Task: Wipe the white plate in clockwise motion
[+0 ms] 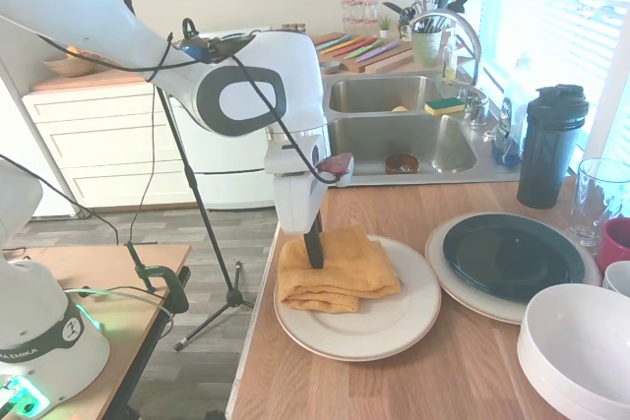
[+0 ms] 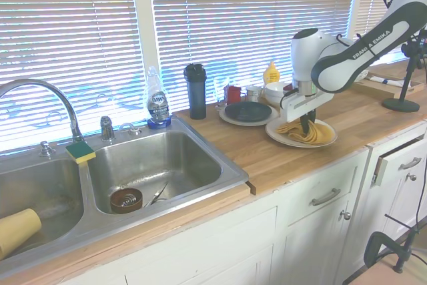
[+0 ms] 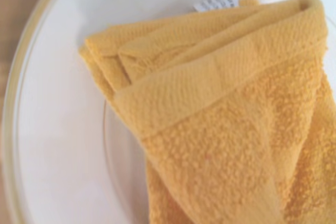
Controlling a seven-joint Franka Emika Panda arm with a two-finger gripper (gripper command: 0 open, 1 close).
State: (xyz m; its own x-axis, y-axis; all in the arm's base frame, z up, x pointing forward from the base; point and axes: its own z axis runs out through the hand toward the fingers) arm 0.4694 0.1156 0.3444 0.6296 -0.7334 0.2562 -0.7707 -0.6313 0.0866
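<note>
Here, the large round cream-white ceramic plate [image 1: 394, 327] sits near the front edge of the wooden countertop [image 1: 453, 381] with a folded mustard-yellow terry towel [image 1: 340, 272] bunched on one side of it.

The white arm's gripper [image 1: 314, 251] points straight down into the top of the towel, its dark fingers appearing narrow and pinched on the cloth, though the folds hide the tips. In the wrist view the towel [image 3: 226, 129] covers about half the plate [image 3: 52, 145], with bare glossy rim beside it. Just beside stands a second cream plate carrying a black plate [image 1: 512, 255], with deep white bowls [image 1: 581, 346] close by. As I judge it, the risk is the glossy plate sliding toward the counter edge if the press drags it, or the loose folds slipping free mid-circle.
</note>
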